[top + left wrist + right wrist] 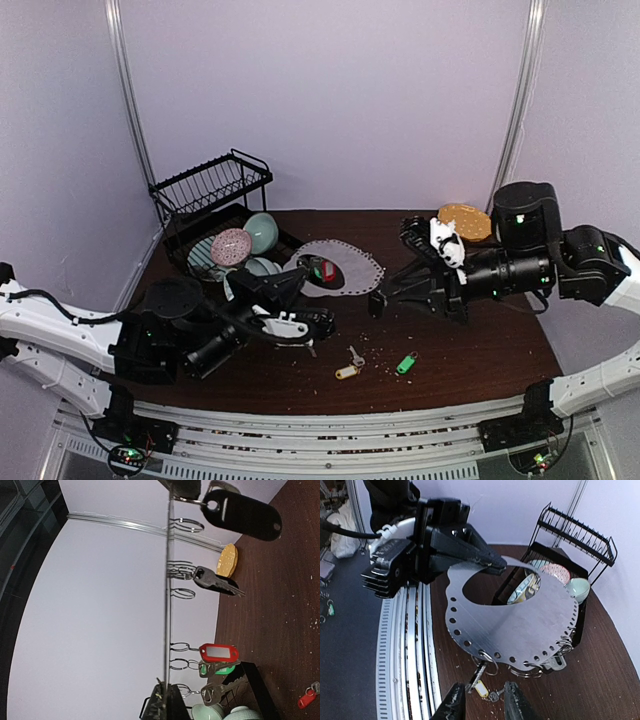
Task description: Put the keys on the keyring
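LEFT: we keep the left gripper [487, 565] clamped on the keyring [520, 615] at its inner edge, clear of the table [480, 350], exposing rim holes | RIGHT: right gripper [484, 702] parted, empty, beside rim | LOOSE: yellow key [347, 371], green key [405, 364] on table

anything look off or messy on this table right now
Pale crumbs are scattered over the near part of the table. The yellow-tagged key and the green-tagged key lie loose among them, off the keyring. Nothing looks damaged.
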{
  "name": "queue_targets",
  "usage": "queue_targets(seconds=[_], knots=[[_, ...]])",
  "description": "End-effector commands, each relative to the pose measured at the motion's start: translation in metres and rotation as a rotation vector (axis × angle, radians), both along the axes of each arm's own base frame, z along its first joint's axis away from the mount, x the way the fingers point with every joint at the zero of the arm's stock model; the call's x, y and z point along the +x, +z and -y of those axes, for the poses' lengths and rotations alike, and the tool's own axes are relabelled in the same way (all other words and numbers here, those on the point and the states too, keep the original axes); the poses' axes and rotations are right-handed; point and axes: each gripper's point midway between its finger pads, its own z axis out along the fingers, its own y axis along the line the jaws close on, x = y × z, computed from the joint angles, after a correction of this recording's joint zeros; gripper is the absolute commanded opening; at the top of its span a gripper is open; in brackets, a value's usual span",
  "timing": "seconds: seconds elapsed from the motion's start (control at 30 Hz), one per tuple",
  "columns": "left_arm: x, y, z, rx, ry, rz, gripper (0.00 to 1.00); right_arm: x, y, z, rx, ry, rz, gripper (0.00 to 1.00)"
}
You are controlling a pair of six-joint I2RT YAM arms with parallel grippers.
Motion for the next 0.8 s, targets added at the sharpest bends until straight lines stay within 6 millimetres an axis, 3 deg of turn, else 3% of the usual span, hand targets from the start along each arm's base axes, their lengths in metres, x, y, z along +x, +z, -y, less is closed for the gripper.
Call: queue_targets(seconds=[0.0,0.23,0.4,0.77], knots=[[-0.011,0.050,-0.006,-0.238,-0.076,-0.036,0.00,-0.012,0.036,-0.004,0.219,0.069,-0.022,0.29],[-0.024,0.066,-0.007,-0.334,-0.172,-0.052,0.00,-0.019,0.048,-0.009,0.376,0.109,-0.100,0.27],[-0.024,0.068,-0.007,-0.338,-0.171,-0.042,0.00,-0.033,0.071,-0.011,0.516,0.193,-0.139,0.19],[-0.025,0.068,-0.007,-0.338,-0.171,-0.042,0.00,-0.029,0.081,-0.009,0.573,0.179,-0.145,0.15]])
